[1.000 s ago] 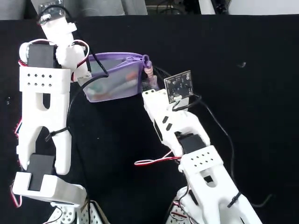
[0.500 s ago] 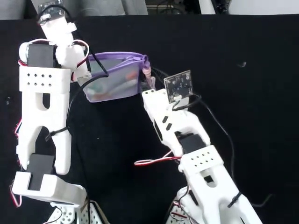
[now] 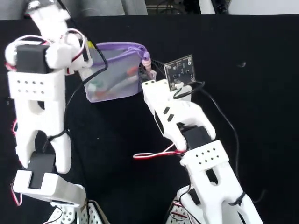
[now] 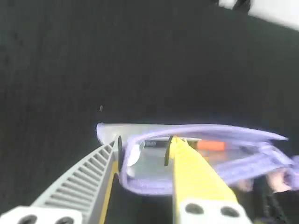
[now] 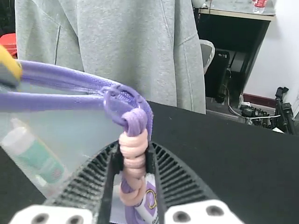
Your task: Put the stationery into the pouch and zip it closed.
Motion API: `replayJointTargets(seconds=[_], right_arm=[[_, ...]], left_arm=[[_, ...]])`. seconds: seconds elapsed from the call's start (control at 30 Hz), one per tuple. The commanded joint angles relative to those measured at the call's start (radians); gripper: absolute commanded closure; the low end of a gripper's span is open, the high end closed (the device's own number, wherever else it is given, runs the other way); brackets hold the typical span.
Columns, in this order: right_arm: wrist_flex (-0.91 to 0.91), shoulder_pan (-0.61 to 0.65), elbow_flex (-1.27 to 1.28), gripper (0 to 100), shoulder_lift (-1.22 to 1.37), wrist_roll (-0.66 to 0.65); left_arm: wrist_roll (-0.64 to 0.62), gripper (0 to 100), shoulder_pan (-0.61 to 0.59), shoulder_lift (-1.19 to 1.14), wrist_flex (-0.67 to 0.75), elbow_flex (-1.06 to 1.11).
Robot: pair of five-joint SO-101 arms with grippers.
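Note:
The translucent pouch (image 3: pixel 112 77) with a purple zip edge hangs above the black table, held by my right arm. Pens and a glue stick (image 3: pixel 100 86) lie inside it. My left gripper (image 3: pixel 88 63) is part open at the pouch's left end; in the left wrist view its grey and yellow fingers (image 4: pixel 142 144) stand apart at the purple rim (image 4: pixel 215 133), with an orange pen (image 4: pixel 210 145) behind. My right gripper (image 3: pixel 148 71) is shut on the pink and purple zipper pull (image 5: pixel 134 149) at the pouch's right end. The glue stick (image 5: pixel 32 151) shows through the pouch wall.
The black tablecloth (image 3: pixel 252 60) spreads to the right and front of the arms. A person in a grey hoodie (image 5: pixel 117 46) stands behind the table's far edge. Red and white wires (image 3: pixel 154 156) trail beside the right arm.
The left arm has risen, its gripper opening part way. The right gripper followed slightly upward, still on the zipper pull.

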State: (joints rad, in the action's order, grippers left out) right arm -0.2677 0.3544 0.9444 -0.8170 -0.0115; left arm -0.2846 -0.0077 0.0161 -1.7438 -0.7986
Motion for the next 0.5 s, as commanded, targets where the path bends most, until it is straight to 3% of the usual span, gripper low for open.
replayJointTargets(seconds=[0.0,0.2,0.47], right_arm=[[-0.044,0.009,-0.096,98.7,-0.036,-0.006],[-0.084,0.009,-0.205,98.7,0.018,-0.031],[-0.232,-0.048,-0.579,98.7,0.383,-0.077]], left_arm=[[0.002,82,-0.007,0.026,-0.003,-0.196],[-0.002,82,-0.038,0.025,-0.008,-0.389],[-0.005,82,-0.197,0.020,-0.015,-0.328]])
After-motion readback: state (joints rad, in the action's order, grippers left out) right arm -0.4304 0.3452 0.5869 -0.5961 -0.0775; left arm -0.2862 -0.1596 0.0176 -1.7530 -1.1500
